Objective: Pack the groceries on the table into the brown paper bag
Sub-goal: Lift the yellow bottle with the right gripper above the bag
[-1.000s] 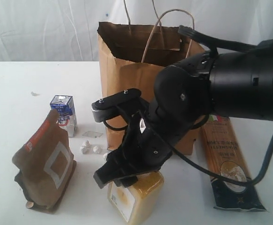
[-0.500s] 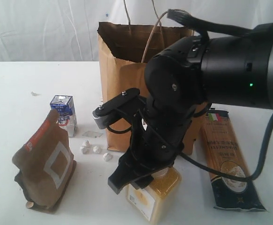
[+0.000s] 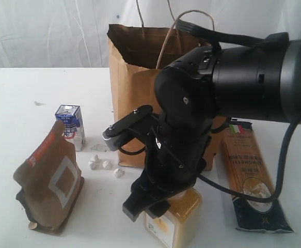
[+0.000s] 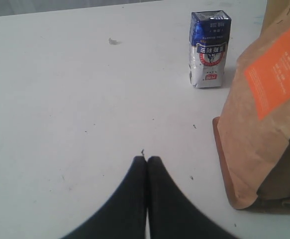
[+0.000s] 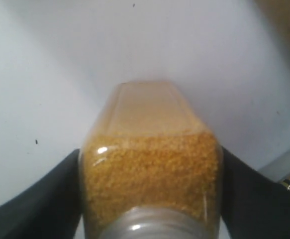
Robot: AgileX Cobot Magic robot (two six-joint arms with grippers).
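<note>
My right gripper (image 3: 163,199) is open around the yellow-grain bottle (image 3: 177,218) near the table's front edge; its black fingers (image 5: 30,199) are on both sides of the bottle (image 5: 152,179). Behind it stands the brown paper bag (image 3: 132,98), open at the top. The long pasta pack (image 3: 249,173) lies flat to the right. At the left stand the brown pouch (image 3: 52,178) and the small blue-white carton (image 3: 71,124). My left gripper (image 4: 146,159) is shut and empty over bare table (image 4: 60,99), near the pouch (image 4: 266,114) and the carton (image 4: 209,50). The jar and the can are out of view.
Small white crumbs (image 3: 101,164) lie on the table between the carton and the bag. A white curtain (image 3: 47,31) hangs behind the table. The right arm's big black body (image 3: 253,77) hides part of the bag's front.
The right arm has swung to the right, carrying the yellow-grain bottle rightward and a little toward the front edge. Everything else stays in place.
</note>
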